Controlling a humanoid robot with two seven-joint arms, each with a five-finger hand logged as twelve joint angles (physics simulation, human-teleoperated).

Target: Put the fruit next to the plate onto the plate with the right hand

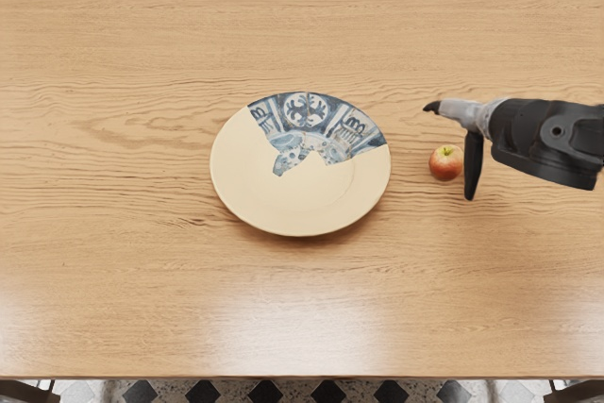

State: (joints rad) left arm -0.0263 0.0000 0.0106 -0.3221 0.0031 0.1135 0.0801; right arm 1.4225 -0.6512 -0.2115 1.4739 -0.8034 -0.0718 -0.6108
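While the apple (445,162) sits just right of the plate (283,197), the right hand (469,129) hovers beyond it, fingers spread, holding nothing.

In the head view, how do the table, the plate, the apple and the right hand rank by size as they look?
1. table
2. plate
3. right hand
4. apple
The hand may be nearer the camera, so its place above the apple is unsure.
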